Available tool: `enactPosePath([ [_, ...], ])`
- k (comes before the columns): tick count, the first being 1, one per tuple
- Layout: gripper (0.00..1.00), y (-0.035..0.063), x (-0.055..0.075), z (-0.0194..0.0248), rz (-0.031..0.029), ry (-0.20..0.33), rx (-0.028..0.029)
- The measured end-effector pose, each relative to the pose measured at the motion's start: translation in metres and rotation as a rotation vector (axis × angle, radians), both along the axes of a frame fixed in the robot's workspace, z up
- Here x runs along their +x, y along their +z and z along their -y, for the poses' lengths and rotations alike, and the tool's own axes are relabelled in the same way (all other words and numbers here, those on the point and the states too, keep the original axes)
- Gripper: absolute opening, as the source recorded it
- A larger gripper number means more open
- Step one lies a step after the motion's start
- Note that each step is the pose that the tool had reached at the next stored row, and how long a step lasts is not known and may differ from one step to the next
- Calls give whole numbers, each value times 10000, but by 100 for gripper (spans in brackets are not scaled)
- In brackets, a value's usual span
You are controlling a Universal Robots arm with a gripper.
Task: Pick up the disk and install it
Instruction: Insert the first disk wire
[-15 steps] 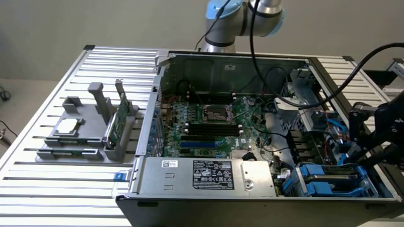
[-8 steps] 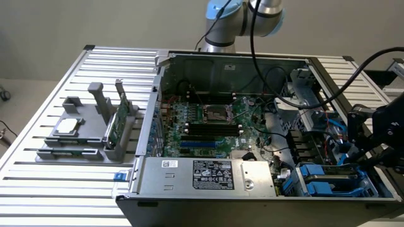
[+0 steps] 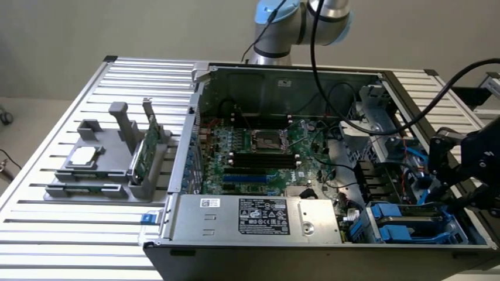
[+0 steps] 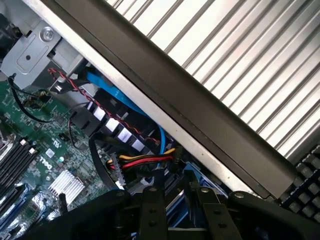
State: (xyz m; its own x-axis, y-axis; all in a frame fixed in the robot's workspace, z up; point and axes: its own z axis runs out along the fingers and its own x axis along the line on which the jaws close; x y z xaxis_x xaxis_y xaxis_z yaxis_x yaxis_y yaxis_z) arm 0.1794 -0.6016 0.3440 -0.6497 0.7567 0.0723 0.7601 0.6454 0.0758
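— Where is the disk (image 3: 402, 219)?
— In its blue carrier, in the drive bay (image 3: 457, 233) at the computer case's (image 3: 273, 79) corner, just below my gripper (image 3: 444, 193).
— Gripped?
— I cannot tell. Outside, the grey rack (image 3: 86, 190) holds a chip (image 3: 84, 156) and a green card (image 3: 143, 153).

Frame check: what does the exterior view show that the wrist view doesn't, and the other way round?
Exterior view adds: a grey plastic holder carrying a thin green circuit card and a small square silver chip, the silver power supply box with its printed label, and the arm's blue-capped joint. Wrist view adds: a yellow, red and black wire bundle at its plug. Both share: the slatted metal table, the green motherboard, a flat blue cable, the black gripper and blue plastic carrier parts close to it.
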Motion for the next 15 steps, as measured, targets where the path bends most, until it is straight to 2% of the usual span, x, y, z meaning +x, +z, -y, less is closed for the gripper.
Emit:
enactPosePath([
  [1, 35, 0, 0, 2, -6, -24, 14],
  [6, 35, 0, 0, 11, -42, -132, 90],
  [8, 33, 0, 1, 14, -55, -173, 123],
  [9, 26, 0, 1, 16, -60, -193, 143],
  [11, 26, -1, 1, 18, -64, -240, 196],
  [14, 26, -7, 2, 21, -64, -356, 314],
  [15, 26, -8, 1, 22, -64, -407, 330],
])
